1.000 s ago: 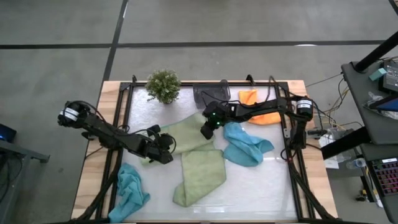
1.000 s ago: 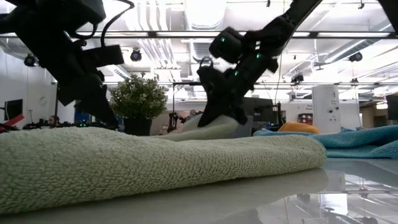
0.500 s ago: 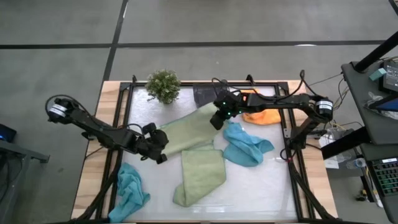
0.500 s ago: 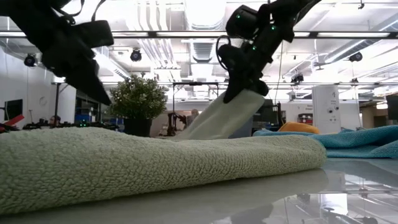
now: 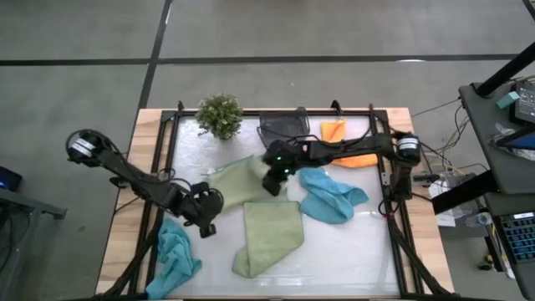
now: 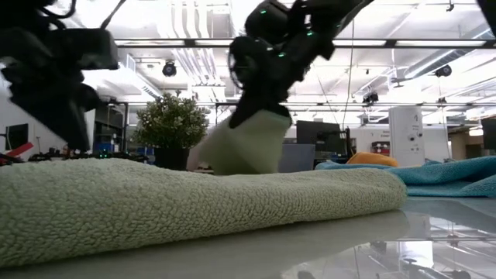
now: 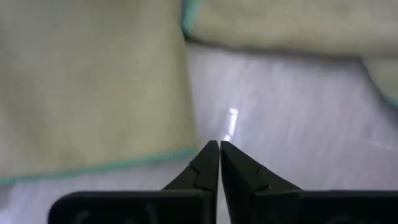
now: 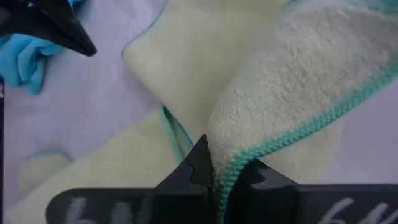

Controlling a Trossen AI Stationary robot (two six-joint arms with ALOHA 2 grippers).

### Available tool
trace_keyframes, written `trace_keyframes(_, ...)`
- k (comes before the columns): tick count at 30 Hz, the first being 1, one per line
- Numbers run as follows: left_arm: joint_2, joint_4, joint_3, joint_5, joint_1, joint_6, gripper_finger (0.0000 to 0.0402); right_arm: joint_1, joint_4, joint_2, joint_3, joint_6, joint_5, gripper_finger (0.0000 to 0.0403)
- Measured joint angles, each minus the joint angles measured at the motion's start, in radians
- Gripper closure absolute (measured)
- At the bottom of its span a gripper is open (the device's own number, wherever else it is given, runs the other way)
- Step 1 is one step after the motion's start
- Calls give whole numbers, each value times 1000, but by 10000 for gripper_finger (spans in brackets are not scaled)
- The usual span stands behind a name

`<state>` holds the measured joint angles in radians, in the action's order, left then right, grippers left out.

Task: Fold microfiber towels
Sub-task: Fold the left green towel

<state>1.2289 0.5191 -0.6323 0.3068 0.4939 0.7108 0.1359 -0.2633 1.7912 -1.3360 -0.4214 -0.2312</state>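
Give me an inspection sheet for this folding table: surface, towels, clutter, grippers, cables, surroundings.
Surface: glossy white table, black frame.
Job's things: green towel mid-fold; second green towel in front; teal towels and; orange towel at back.
Clutter: potted plant, grey bin.
Grippers: right gripper shut on green towel's edge; left gripper shut, empty, beside it.
Cables: loose wires off the right side.
Surroundings: grey floor, equipment bench.
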Motion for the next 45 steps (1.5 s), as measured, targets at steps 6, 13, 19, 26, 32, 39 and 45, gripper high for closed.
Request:
trace_keyframes(6,36,53,2,0,29,69,400,-8,17,140,-156,3,-12,394)
trace_keyframes(13,100,96,4,19,30,69,400,-8,16,277,-302,3,-14,394)
trace_keyframes(19,116,159,7,43,31,69,400,-18,15,365,-408,-5,-14,394)
trace_keyframes(26,113,135,46,90,30,91,400,-18,22,446,-506,-47,3,390)
trace_keyframes(32,113,101,53,95,30,121,400,-25,9,470,-543,-39,-4,345)
trace_keyframes(39,112,80,52,95,30,121,400,-38,24,470,-542,-27,-4,273)
trace_keyframes(45,112,81,36,95,30,121,400,-40,127,470,-542,-14,-4,230)
